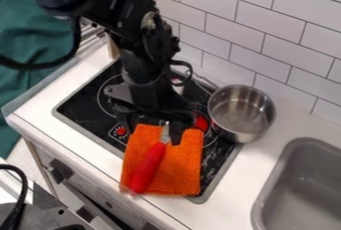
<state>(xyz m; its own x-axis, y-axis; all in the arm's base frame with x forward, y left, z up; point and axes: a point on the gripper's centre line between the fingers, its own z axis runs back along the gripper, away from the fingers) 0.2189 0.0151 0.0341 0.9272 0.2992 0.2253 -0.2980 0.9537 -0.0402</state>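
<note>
Red-handled utensil (148,167) lies slantwise on an orange cloth (181,167), its metal end pointing up toward my claw (152,134) and the butt of its handle near the cloth's lower left corner in the camera view. I see the claw hanging over the cloth's upper part, with its two fingers spread well apart and nothing clasped between them. The utensil's metal end is closer to the finger on the right of the view; I can't tell whether they touch.

Under the cloth is the black stove top (81,110), and the cloth's lower left corner reaches past its edge onto the white counter (53,96). A red dial marking (120,131) shows just left of the cloth. Just beyond the claw, to the right, I make out another red dial marking, partly hidden. Beside it stands a shiny metal pot (242,114), upright, near the tiled wall (256,35). A gray sink (303,186) sits at the lower right.
</note>
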